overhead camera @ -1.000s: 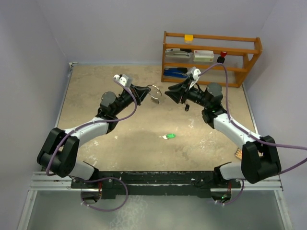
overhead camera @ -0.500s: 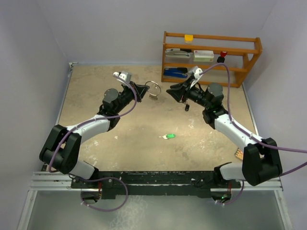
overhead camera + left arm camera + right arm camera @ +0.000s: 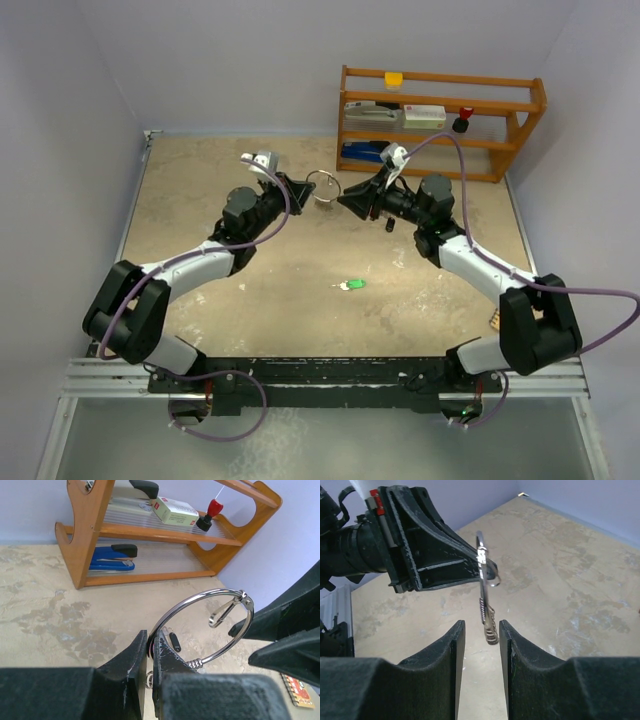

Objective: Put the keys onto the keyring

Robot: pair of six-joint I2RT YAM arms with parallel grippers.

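My left gripper (image 3: 303, 187) is shut on the keyring (image 3: 323, 184), a thin silver wire ring held up above the table. In the left wrist view the left gripper (image 3: 150, 641) pinches the wire at its lower left, and the keyring's coil (image 3: 196, 663) shows beside the fingers. My right gripper (image 3: 345, 198) is open. In the right wrist view the right gripper (image 3: 481, 623) has a fingertip on each side of the edge-on keyring (image 3: 487, 622), not touching it. A green-headed key (image 3: 350, 285) lies mid-table. A black-headed key (image 3: 174, 641) lies under the right gripper.
A wooden shelf (image 3: 440, 120) stands at the back right with a blue stapler (image 3: 362, 152), a box and a red-topped item on it. A small card (image 3: 497, 320) lies near the right arm's base. Walls close in the table on three sides.
My right gripper has moved left to the ring and its jaws have narrowed a little. The left gripper has held the ring about where it was.
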